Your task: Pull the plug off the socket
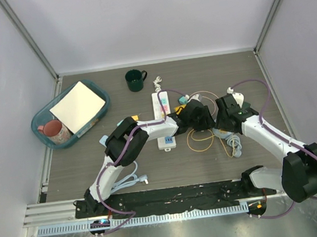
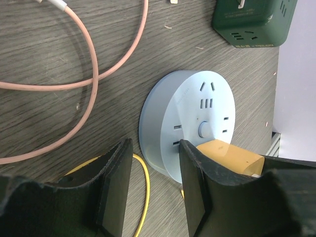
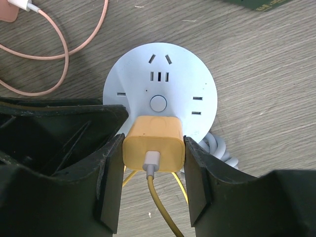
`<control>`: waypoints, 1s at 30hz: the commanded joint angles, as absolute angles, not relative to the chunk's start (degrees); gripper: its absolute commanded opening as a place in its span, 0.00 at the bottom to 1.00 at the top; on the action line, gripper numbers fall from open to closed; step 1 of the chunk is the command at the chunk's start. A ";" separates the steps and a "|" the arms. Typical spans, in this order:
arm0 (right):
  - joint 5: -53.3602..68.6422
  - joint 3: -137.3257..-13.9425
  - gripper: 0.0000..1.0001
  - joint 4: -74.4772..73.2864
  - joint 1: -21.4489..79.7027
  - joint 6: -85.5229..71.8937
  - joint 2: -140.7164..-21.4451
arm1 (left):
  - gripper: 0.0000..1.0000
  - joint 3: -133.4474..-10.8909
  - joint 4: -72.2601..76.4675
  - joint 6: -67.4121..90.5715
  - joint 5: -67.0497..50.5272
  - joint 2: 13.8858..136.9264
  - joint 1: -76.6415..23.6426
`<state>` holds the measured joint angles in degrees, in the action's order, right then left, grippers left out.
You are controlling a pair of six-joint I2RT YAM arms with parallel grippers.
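Seen from above, the left arm [image 1: 128,142] rises from the lower left of the counter [image 1: 245,74] and bends rightward to the centre of the frame. There it meets the right arm [image 1: 269,137], which angles up and leftward from the lower right corner. In the left wrist view, the left gripper [image 2: 155,148] points at a pale blue round socket [image 2: 190,118] in the middle of the frame. Its jaws are moderately apart and straddle the socket's lower rim; bare counter shows beside one finger [image 2: 116,187], and the other overlaps the socket's face. A pink cable [image 2: 94,74] loops at upper left and a green adapter [image 2: 254,22] sits at upper right. In the right wrist view, the right gripper [image 3: 154,143] has its jaws clamped on the yellow plug [image 3: 154,138], one finger on each side. The plug sits against the socket's lower face, with a yellow cable [image 3: 160,205] trailing to the bottom edge.
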<state>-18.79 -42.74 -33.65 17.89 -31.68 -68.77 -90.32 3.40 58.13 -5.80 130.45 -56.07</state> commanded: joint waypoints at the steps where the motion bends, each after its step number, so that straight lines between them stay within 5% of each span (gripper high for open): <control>1: -15.73 -44.30 0.05 -29.27 18.28 -34.80 -67.93 | 0.47 -87.71 -9.67 55.64 -2.64 136.67 -56.07; 18: -15.03 -54.31 0.03 -34.89 16.00 -32.96 -72.17 | 0.47 -88.24 -11.42 55.46 -1.32 136.76 -56.43; 30: -13.45 -45.71 0.01 -24.79 16.96 -29.34 -61.79 | 0.47 -90.18 -13.36 55.11 -1.41 137.64 -56.51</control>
<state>-15.84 -47.57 -31.59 16.58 -28.80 -62.81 -92.68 1.58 58.33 -5.37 131.61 -56.23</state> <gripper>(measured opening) 0.506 0.466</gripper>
